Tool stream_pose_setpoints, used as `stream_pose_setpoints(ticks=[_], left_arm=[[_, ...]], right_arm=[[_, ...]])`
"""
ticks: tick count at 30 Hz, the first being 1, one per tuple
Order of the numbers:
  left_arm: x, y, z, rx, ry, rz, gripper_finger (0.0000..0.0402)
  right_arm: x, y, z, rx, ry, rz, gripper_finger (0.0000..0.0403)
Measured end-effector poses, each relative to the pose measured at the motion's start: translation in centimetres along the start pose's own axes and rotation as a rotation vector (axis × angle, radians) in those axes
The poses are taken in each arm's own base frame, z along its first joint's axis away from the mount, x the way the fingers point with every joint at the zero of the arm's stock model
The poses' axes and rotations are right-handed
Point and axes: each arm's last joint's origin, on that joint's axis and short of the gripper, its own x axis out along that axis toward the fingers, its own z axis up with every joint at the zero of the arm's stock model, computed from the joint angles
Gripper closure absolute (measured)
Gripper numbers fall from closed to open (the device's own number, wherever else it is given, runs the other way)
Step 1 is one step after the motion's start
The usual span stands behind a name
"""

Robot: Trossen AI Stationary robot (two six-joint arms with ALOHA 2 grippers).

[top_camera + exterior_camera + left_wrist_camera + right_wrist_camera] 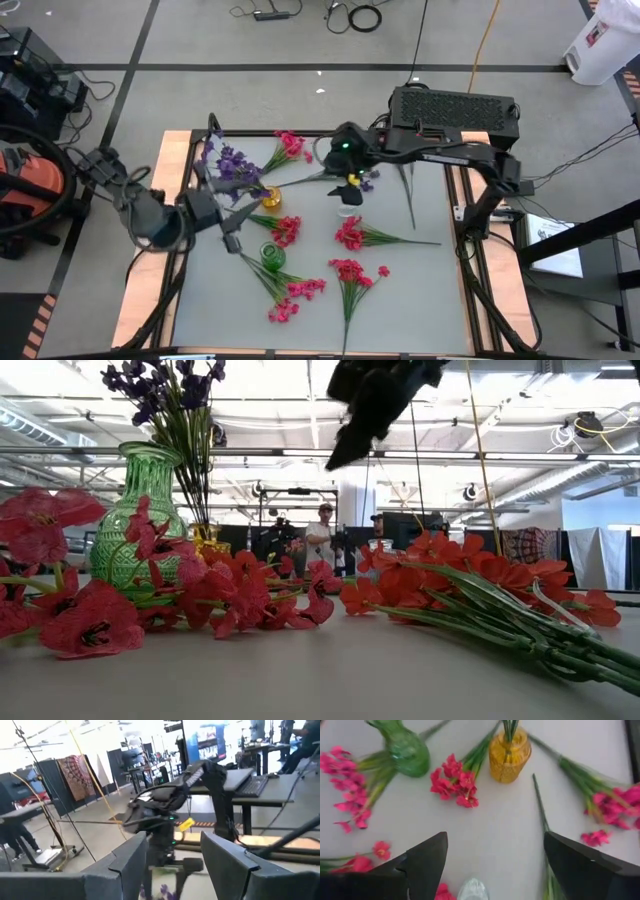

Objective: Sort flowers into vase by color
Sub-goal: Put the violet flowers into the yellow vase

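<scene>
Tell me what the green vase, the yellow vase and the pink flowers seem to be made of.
The green vase looks like clear tinted glass: light passes through its ribbed, glossy wall. The yellow vase seems to be glass too, amber and textured with a shine, though plastic is possible. The pink flowers look artificial, probably fabric petals on plastic stems: flat, matte and evenly coloured.

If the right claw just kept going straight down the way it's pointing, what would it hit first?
Probably bare table. The open right gripper looks down on a clear patch, with a loose green stem beside it and the yellow vase farther off.
</scene>
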Motion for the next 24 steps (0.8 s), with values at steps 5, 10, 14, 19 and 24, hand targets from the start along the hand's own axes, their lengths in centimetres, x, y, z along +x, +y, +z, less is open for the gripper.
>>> stream_pose_setpoints(ticks=[5,10,14,19,24], left_arm=[[1.8,2.4,1.1,0.05,0.022,0.061,0.0206],[3.7,5.5,1.8,0.054,0.047,0.076,0.0206],[5.1,8.4,2.0,0.012,0.084,0.064,0.0206],[7.4,11.6,1.3,-0.029,0.158,0.054,0.0206],[10.3,14.1,-0.3,-0.061,0.241,0.009,0.0206]], right_arm=[[-4.9,1.4,0.4,-0.039,-0.054,-0.019,0.008],[-10.4,2.8,-0.1,-0.057,-0.11,-0.049,0.008],[-13.7,4.1,-0.7,-0.049,-0.144,-0.063,0.008],[-16.0,5.5,-2.0,-0.04,-0.164,-0.063,0.008],[-15.1,6.3,-4.9,-0.02,-0.133,-0.05,0.008]])
